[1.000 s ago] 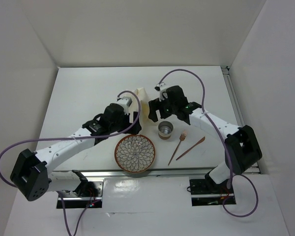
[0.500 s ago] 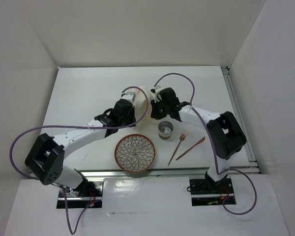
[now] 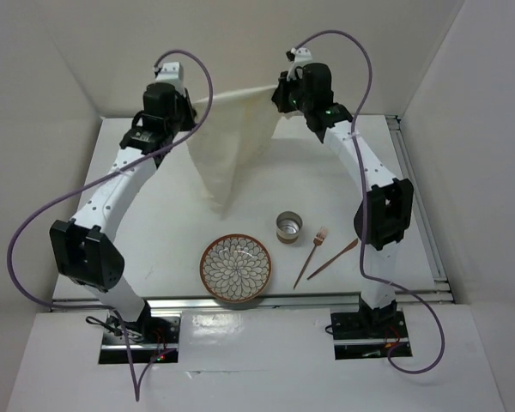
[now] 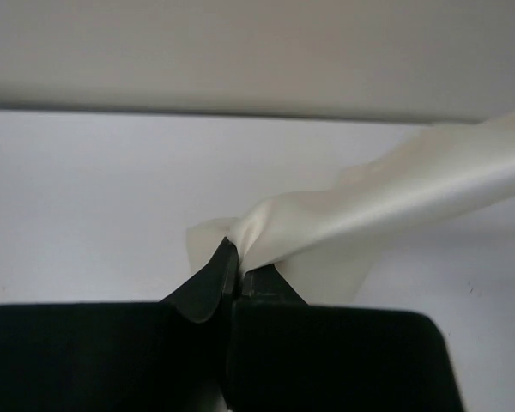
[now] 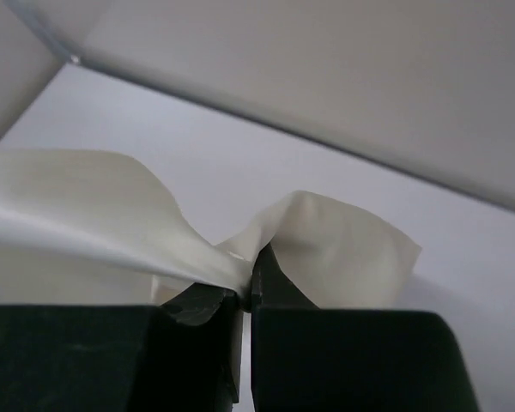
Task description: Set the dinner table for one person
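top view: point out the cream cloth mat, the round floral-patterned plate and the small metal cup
cream cloth mat point(image 3: 227, 142), top external view, middle of the hanging sheet
round floral-patterned plate point(image 3: 235, 268), top external view, centre of its pattern
small metal cup point(image 3: 288, 227), top external view, its open inside

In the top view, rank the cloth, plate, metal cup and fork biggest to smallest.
1. cloth, clearly largest
2. plate
3. fork and cup: hard to rank, the fork is longer and the cup wider
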